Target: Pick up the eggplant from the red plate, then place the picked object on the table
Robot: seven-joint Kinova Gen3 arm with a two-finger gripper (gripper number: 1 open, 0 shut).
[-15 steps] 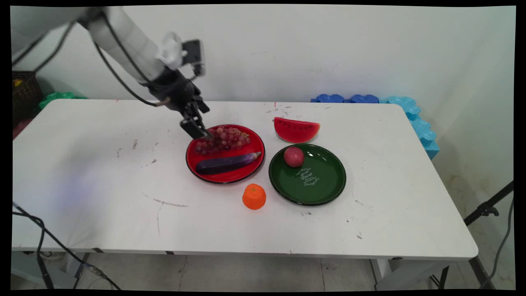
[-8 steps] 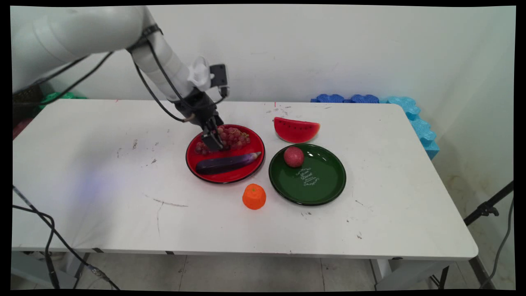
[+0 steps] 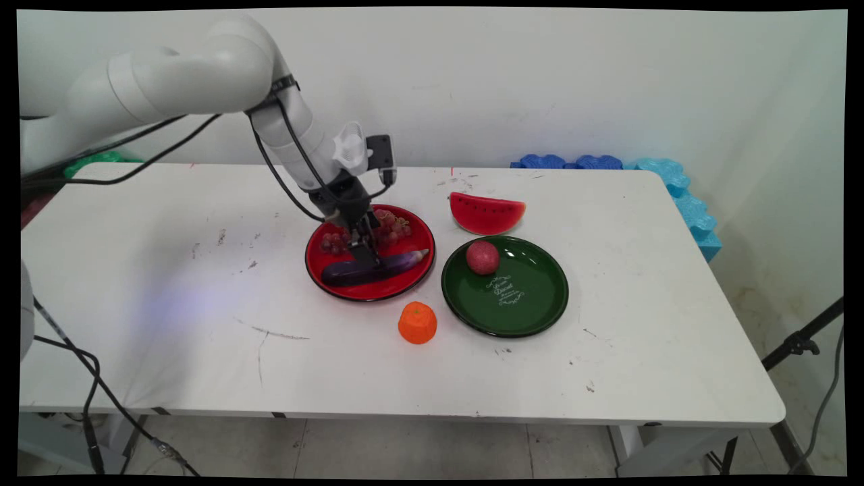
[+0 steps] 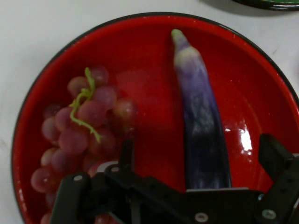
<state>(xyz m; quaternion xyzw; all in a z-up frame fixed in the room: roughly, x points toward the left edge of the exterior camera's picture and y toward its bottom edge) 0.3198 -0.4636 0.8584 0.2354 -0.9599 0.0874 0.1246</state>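
The gripper hangs low over the red plate, its jaws spread open to either side of the eggplant, which lies across the plate's near half; in the hand view the fingers stand wide apart with the eggplant between them. Grapes sit in the plate's far half, beside the eggplant. Near the red plate, a red ball rests in a green plate, with a watermelon slice behind it and an orange in front on the table.

End effector lower and nearer, from grapes to, seemingly, just above eggplant.
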